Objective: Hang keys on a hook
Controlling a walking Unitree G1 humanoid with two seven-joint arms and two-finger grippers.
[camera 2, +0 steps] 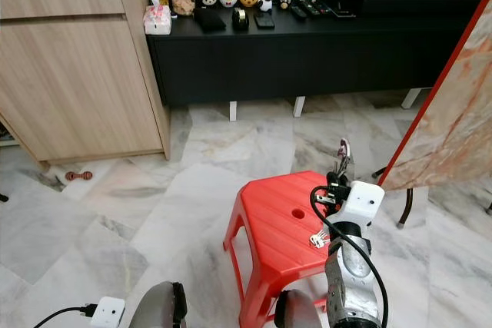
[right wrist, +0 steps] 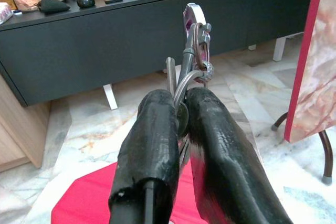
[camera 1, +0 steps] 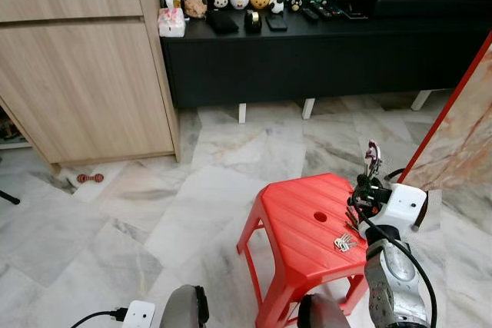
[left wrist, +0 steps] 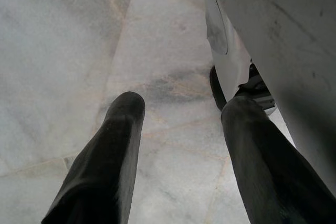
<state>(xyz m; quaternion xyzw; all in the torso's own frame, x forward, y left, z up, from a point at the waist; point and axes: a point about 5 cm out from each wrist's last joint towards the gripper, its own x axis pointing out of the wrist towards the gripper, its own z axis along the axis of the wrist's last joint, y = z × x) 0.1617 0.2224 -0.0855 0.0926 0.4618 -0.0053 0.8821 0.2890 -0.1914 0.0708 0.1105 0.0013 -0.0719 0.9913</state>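
One grip: we see the right gripper [right wrist: 181, 111] clamped on the keys [right wrist: 195, 40] above the stool [camera 1: 304, 224].
Left gripper [left wrist: 178, 124]: spread, empty.
Advice: we keep the ring upright.

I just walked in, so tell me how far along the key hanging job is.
Done: the right tool is shut on a key bunch with a carabiner, lifted above the red stool. More keys lie on the stool. The left tool hangs open over the floor. Left: finding a hook and hanging them.
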